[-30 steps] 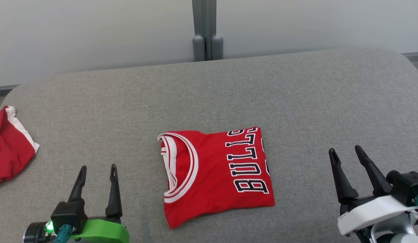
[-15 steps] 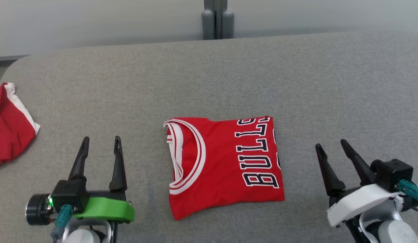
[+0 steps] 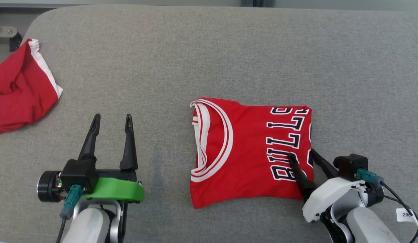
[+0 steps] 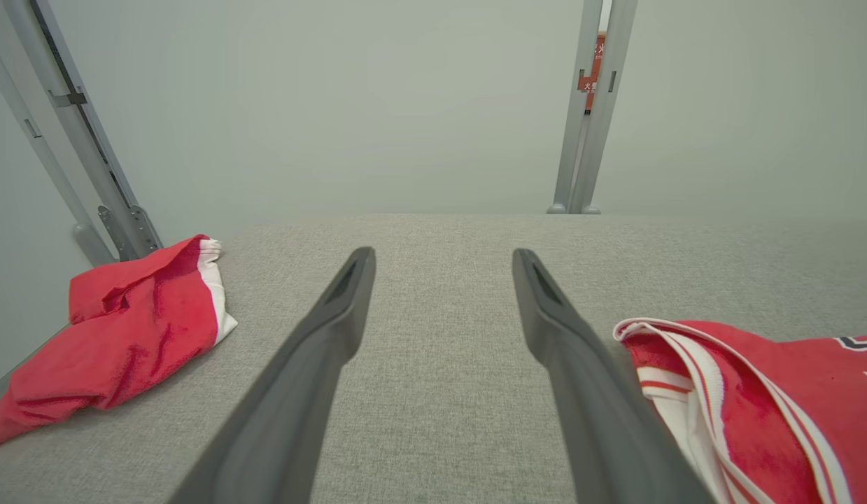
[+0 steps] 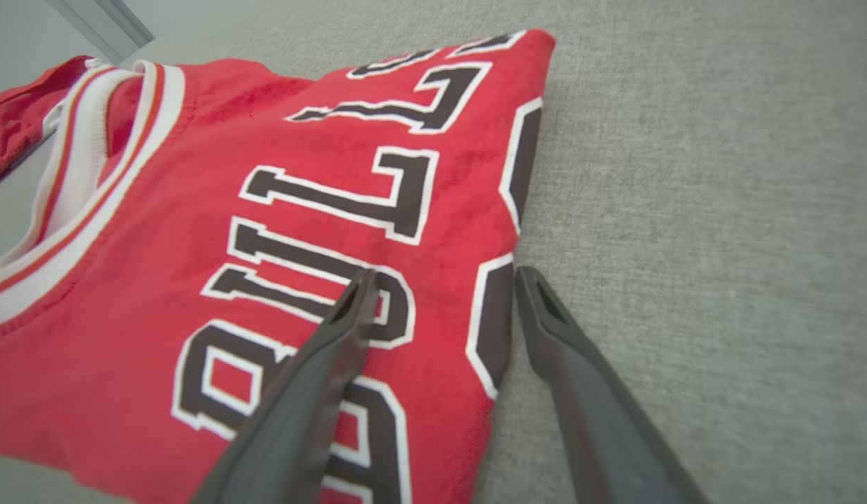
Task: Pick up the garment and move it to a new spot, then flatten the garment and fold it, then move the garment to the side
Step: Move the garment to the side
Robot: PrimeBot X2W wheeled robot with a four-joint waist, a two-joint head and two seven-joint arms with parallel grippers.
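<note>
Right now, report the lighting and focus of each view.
Head view: even, soft light, no glare, jersey lettering crisp. Left wrist view: left pincer blurs toward the lens, grey surface sharp. Right wrist view: right pincer soft up close, lettering clear.

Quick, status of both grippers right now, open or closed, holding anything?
Left gripper: open, empty, left of the jersey.
Right gripper: open, fingers straddling the jersey's right edge, nothing gripped yet.
</note>
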